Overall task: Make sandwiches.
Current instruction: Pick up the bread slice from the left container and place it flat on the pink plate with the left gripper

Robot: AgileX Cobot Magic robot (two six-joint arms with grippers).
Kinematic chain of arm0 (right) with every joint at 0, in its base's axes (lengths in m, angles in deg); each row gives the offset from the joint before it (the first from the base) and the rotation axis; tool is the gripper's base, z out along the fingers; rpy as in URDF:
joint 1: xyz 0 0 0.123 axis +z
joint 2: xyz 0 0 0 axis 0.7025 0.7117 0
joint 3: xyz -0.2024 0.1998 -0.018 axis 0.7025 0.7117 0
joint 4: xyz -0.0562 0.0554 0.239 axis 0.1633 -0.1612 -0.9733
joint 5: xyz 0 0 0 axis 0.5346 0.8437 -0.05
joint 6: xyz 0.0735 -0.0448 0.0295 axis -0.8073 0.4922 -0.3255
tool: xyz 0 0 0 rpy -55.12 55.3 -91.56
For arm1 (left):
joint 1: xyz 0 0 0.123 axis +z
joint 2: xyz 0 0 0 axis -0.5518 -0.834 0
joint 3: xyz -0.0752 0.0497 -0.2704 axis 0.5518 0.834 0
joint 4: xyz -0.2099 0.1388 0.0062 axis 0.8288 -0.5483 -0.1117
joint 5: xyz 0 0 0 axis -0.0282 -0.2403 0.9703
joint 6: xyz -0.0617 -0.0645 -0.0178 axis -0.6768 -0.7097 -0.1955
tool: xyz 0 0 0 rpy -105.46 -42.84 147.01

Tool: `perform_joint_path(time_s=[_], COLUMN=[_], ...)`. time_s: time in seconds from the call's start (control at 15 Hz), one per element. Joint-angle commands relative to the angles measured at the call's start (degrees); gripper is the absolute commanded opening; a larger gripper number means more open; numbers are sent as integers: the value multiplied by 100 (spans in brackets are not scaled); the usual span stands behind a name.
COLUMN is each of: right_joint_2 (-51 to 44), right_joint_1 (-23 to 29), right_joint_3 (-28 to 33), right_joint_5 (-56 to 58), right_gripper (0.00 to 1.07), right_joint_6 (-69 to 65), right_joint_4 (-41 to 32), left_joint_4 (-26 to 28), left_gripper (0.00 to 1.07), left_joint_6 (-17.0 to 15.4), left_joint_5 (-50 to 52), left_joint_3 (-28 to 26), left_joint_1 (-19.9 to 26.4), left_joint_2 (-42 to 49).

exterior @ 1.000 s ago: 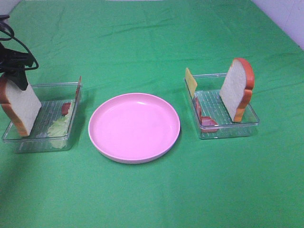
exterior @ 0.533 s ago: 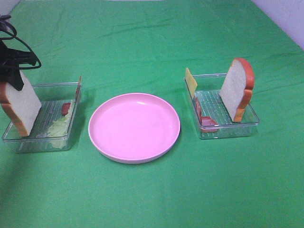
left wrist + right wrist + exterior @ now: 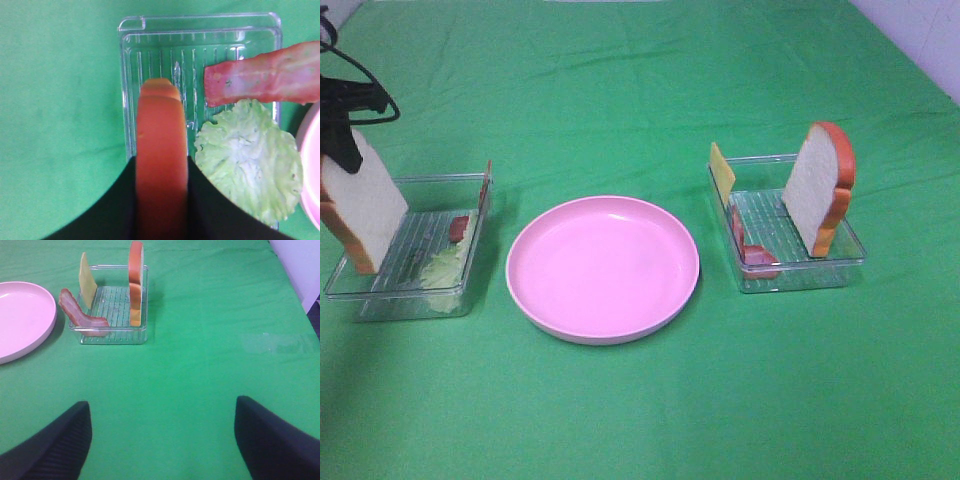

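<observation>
The left tool (image 3: 161, 205) is clamped across an upright bread slice (image 3: 160, 135) at the outer end of the left tray (image 3: 200, 22); whether the slice clears the tray floor I cannot tell. I would raise it straight above the wall, carry it to the plate (image 3: 603, 268) and tip it flat. The wrist view shows the lettuce (image 3: 247, 160) and bacon (image 3: 260, 75) plainly; only the high view shows the whole plate. The right tool (image 3: 162, 440) hangs wide open over the worktop (image 3: 200, 365), well apart from the other tray (image 3: 112, 335).

Bread slice (image 3: 812, 190) in right tray (image 3: 800, 272), right of plate (image 3: 602, 268)
</observation>
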Motion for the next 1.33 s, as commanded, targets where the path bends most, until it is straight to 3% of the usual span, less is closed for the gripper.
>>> perform_joint_path(time_s=[0.07, 0.33, 0.6, 0.8, 0.93, 1.0, 1.33], right_joint_2=[-86, -86, -86, -86, -86, -86, -86], right_joint_1=[-23, -23, -23, -23, -23, -23, -23], right_joint_3=[-6, -6, -6, -6, -6, -6, -6], right_joint_5=[-52, -52, -52, -52, -52, -52, -52], right_gripper=[75, 75, 75, 75, 75, 75, 75], right_joint_6=[80, 80, 80, 80, 80, 80, 80], right_joint_4=[-6, -6, -6, -6, -6, -11, -23], left_joint_4=[-29, 97, 1644, 3002, 3472, 3655, 3650], left_gripper=[0, 0, 0, 0, 0, 0, 0], left_joint_6=[126, 304, 332, 1163, 1513, 1553, 1811], left_joint_5=[-160, -281, -286, -573, -619, -607, -286], left_joint_3=[-40, -40, -40, -23, 80, 189, 286], left_joint_1=[-40, -40, -40, -46, -46, -86, -1140], left_joint_2=[590, 1599, 2177, 2011, 1833, 1719, 882])
